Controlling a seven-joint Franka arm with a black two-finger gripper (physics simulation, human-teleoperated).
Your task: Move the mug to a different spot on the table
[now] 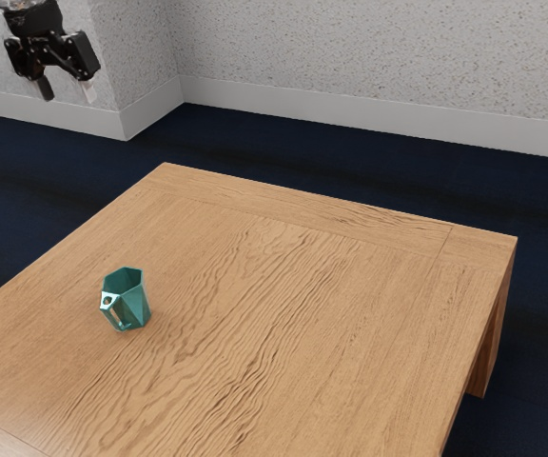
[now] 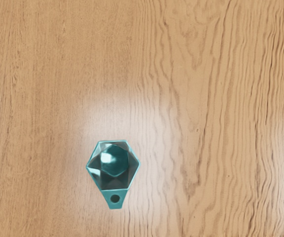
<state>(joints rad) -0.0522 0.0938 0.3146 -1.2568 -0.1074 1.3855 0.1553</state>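
Note:
A teal faceted mug (image 1: 126, 298) stands upright on the wooden table (image 1: 283, 314), toward the exterior view's left, its small handle tab pointing to the front left. My gripper (image 1: 65, 90) hangs high above the table at the exterior view's upper left, far from the mug, with its two fingers spread apart and nothing between them. Looking straight down, the wrist view shows the mug (image 2: 113, 166) from above, its hexagonal rim open and its handle tab with a hole (image 2: 115, 199) sticking out from one side.
The table's wood surface stretches wide to the exterior view's right of the mug. Dark blue carpet (image 1: 369, 162) surrounds the table, and a white wall with a baseboard (image 1: 350, 109) runs behind it.

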